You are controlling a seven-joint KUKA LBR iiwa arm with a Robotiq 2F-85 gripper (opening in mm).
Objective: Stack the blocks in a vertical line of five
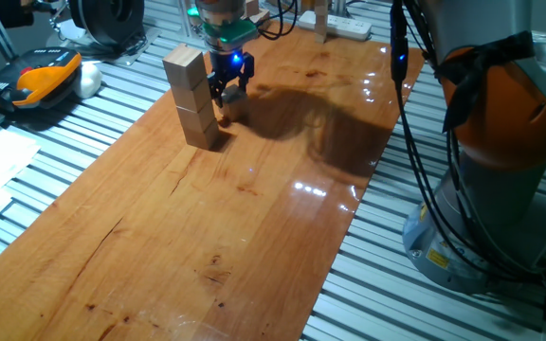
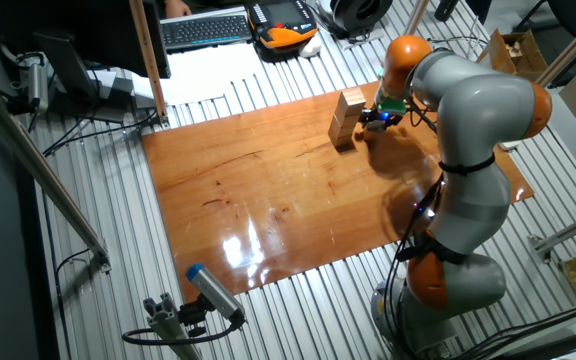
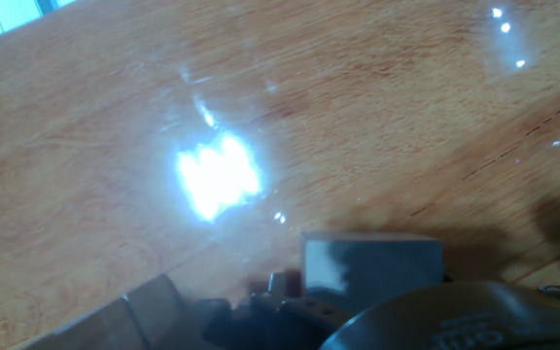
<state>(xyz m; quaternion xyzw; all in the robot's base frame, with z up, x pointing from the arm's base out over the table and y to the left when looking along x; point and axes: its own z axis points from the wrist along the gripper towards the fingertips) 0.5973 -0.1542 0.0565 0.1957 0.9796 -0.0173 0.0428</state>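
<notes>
My gripper point(image 1: 227, 92) hangs low over the wooden board point(image 1: 254, 208), just beside a stack of four blocks point(image 1: 193, 98). A fifth block point(image 1: 234, 109) seems to sit on the board under my fingers; the hand view shows a grey block face point(image 3: 372, 262) between them, yet I cannot tell whether my jaws are pinching it. To do this well, I should centre on that block, close squarely, lift clear above the stack, then lower straight without nudging the column. The fifth block is visible.
</notes>
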